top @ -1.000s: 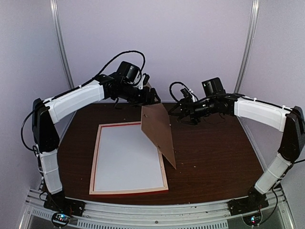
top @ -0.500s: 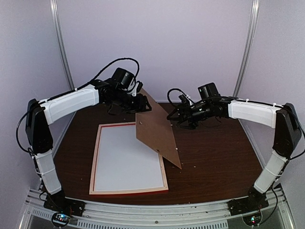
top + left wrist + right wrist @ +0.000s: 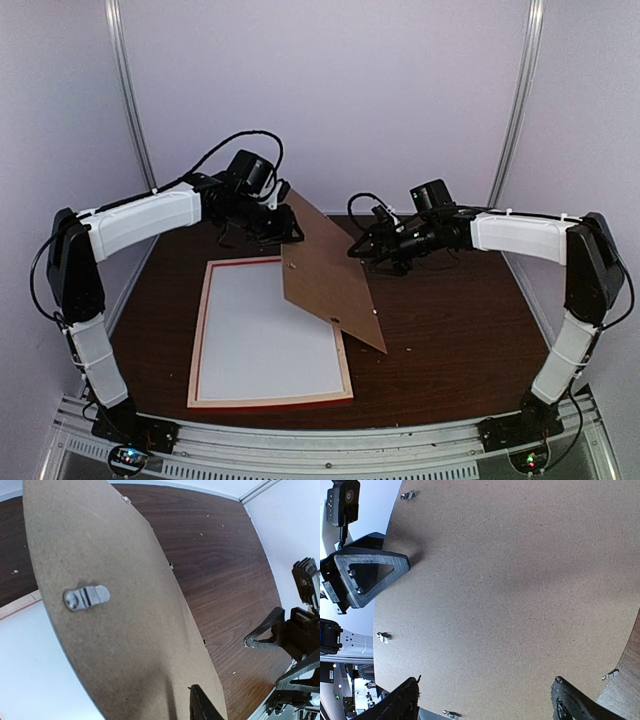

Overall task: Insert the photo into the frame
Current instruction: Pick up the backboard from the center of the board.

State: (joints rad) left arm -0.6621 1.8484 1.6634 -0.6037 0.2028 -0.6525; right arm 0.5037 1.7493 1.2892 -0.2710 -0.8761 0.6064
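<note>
frame (image 3: 201, 340) corner hidden behind backing board (image 3: 325, 280); left tool (image 3: 291, 236) grip unclear.

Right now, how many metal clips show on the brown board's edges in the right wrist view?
4 clips on the board: one top left, one on the left edge, one at the bottom edge, one lower right. Others may be out of view.

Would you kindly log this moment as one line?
left gripper: at tilted backing board left edge | right gripper: open, facing it | frame: lying flat

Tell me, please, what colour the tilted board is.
Plain brown; the board shows best in the right wrist view.
</note>
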